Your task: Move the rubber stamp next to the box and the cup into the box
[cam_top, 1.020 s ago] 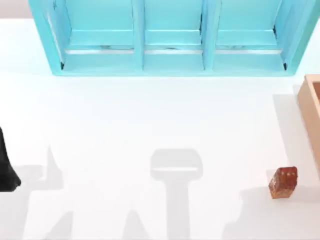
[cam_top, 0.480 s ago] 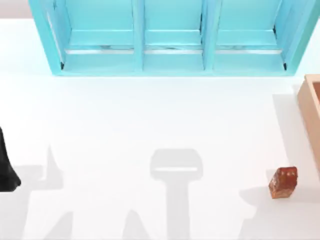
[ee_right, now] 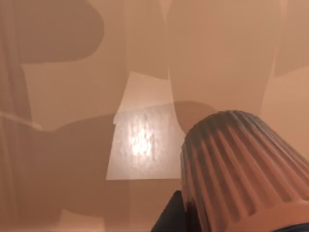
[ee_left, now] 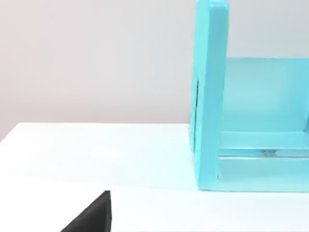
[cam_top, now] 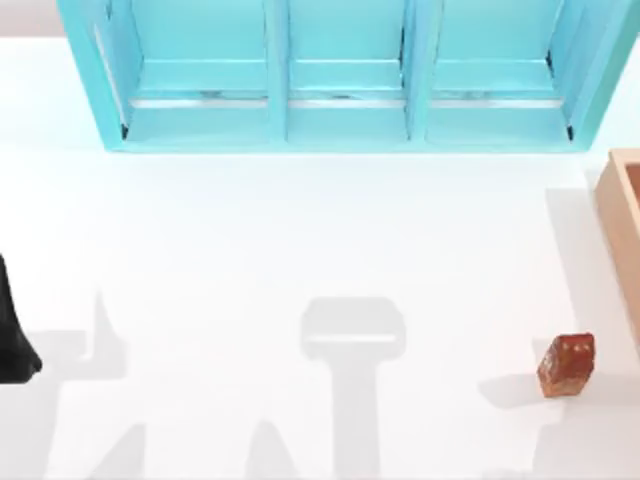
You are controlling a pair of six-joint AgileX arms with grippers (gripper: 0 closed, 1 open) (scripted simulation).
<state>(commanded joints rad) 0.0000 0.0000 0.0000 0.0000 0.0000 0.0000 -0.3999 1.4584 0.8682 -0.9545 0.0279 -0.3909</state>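
Right wrist view: cup [ee_right: 241, 169] at the jaws, over the box [ee_right: 72, 96] floor.

Our AgileX arms: what shows of them is plain matt black.

Of our left arm [cam_top: 14, 335] we see a black, smooth-surfaced bulk at the top view's left edge, narrow at its upper end and widening to an angular end lower down, with no cables, screws or markings to be made out. In the left wrist view, one black wedge [ee_left: 91, 216] of our own hardware juts in, flat-faced with a straight vertical edge and a slanted one. In the right wrist view a small dark, angular piece [ee_right: 168, 217] of our right arm shows, likewise black and unmarked.
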